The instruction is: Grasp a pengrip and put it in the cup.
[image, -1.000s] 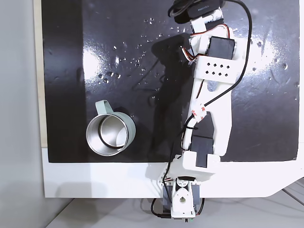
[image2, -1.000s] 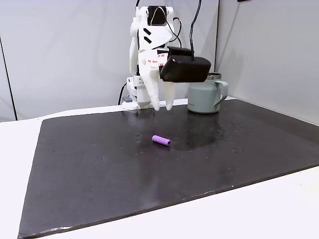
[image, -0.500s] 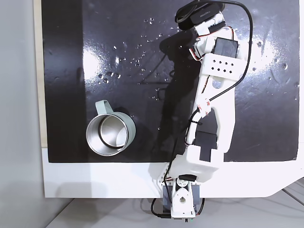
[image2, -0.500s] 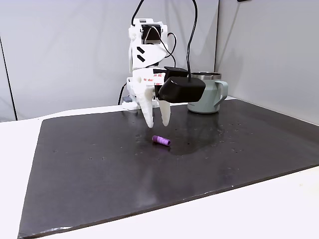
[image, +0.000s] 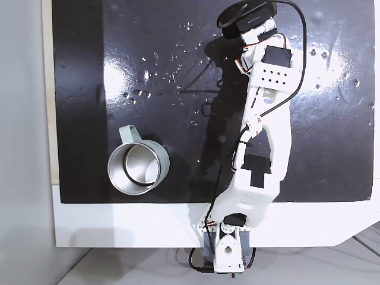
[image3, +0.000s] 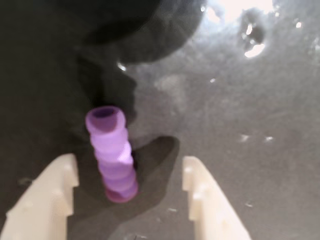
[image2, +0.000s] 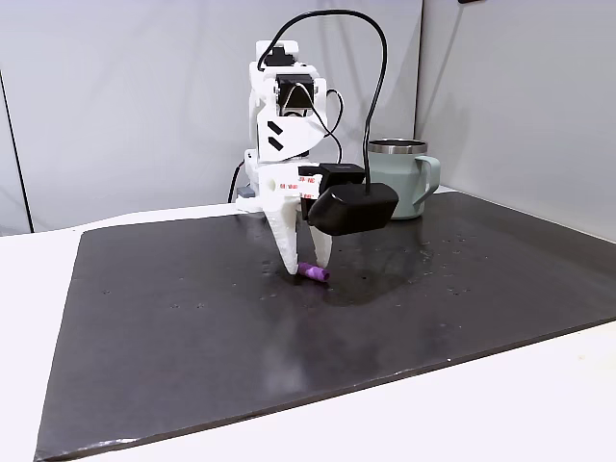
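Now that the arm (image: 263,136) has stretched out and dropped from above the mat (image2: 289,318), the hand (image2: 308,272) sits low with its tips at the surface, where half a second back it hung clear above the pengrip (image2: 311,273). That puts the task at the point of the grasp: the descent looks finished, and closing is what remains before any carry. The bench (image2: 481,414) is white around the dark mat, and the cup (image2: 399,179) stands well apart, behind and to the right in the side fixed view; from above, the cup (image: 139,167) sits near the mat's lower left with its steel inside open.

The hand is part open, one finger (image3: 45,197) on each side of the pengrip (image3: 111,152), which lies off-centre, near the left finger in the wrist view, not yet touched as far as I can tell. It is a short lilac tube, ribbed along its length, hollow at the end, lying flat.
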`<state>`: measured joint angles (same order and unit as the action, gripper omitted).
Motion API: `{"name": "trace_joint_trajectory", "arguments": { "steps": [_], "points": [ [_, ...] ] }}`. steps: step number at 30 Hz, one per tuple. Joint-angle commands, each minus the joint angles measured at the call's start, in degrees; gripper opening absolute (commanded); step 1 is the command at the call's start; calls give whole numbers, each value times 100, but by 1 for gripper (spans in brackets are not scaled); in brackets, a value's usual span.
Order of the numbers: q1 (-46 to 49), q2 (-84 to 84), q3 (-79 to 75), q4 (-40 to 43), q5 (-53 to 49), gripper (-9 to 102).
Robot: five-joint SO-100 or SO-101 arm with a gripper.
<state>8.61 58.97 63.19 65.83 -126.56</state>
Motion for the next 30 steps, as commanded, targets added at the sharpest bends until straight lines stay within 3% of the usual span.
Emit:
{"name": "trace_joint_trajectory", "arguments": {
  "steps": [1, 19, 30],
  "points": [
    [-62, 18, -18, -149, 88, 25],
    [44, -202, 1441, -1846, 114, 22],
    [-9, 211, 2162, -1978, 404, 22]
  ]
}}
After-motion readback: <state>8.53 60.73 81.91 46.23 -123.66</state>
